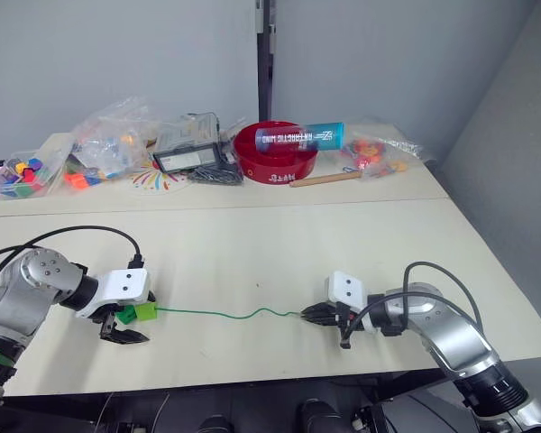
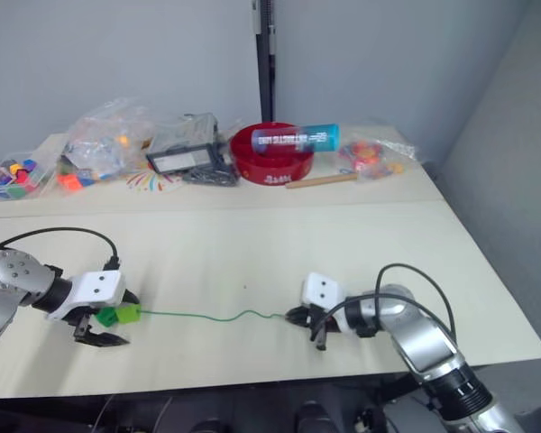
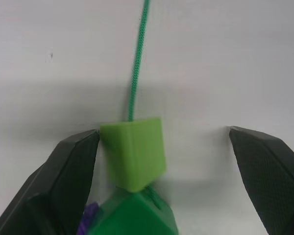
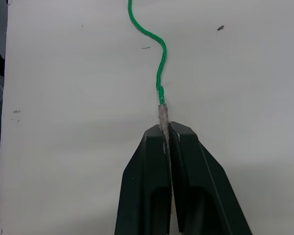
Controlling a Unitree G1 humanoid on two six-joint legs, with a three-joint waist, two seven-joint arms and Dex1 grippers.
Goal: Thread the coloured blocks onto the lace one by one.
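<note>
1. Right wrist view shows the right gripper (image 4: 165, 134) with its fingers pressed together on the pale stiff tip (image 4: 162, 113) of the lace (image 4: 159, 68), which snakes away over the desk (image 4: 245, 73).
2. Left wrist view shows the left gripper (image 3: 164, 142) with its fingers spread wide. One finger touches the light green block (image 3: 134, 152); the other stands apart from it. The lace enters this block at its far side. Behind it sits the dark green block (image 3: 137, 215), and a sliver of a purple block (image 3: 89, 215) shows beside that, a detail too small to make out from the head.
3. From the left eye view, both grippers lie near the front edge of the desk, the green blocks at the left gripper and the lace running in a loose wave between the two.
4. Farther back, along the wall, lie clear bags of toy pieces (image 1: 117, 135), a red bowl (image 1: 275, 153) with a blue-capped tube (image 1: 302, 137) across it, and a wooden stick (image 1: 329, 179).
</note>
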